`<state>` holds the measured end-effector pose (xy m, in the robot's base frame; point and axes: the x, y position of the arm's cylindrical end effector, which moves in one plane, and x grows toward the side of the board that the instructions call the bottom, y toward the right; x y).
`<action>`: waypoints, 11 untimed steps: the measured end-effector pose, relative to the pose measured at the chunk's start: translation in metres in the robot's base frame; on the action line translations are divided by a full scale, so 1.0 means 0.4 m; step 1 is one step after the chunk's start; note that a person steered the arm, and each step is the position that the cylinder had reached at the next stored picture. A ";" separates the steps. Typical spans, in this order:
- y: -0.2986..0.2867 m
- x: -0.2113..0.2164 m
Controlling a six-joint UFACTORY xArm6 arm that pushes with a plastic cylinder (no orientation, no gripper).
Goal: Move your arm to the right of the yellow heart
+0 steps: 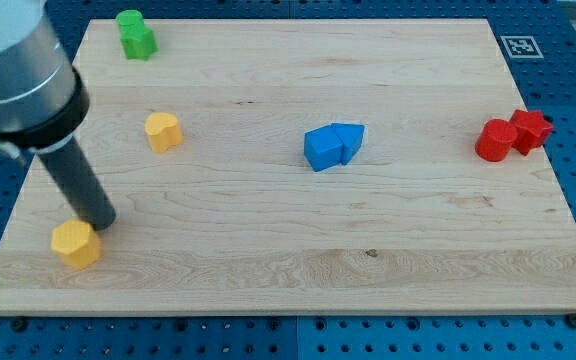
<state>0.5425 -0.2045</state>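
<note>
Two yellow blocks (163,131) (76,243) — my tip (101,222) between.

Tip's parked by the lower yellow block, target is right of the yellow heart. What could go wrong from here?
1. My tip sits against the yellow hexagon-like block at the wooden board's lower left; a careless start could nudge it towards the edge.
2. The yellow heart lies up and to the view's right; a straight path may clip it.
3. Two yellow blocks look alike, so the wrong one might be taken as target.

2 blue blocks (333,145), 2 red blocks (511,135), 2 green blocks (135,35), wooden board (298,260)
</note>
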 end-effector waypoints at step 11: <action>0.266 -0.362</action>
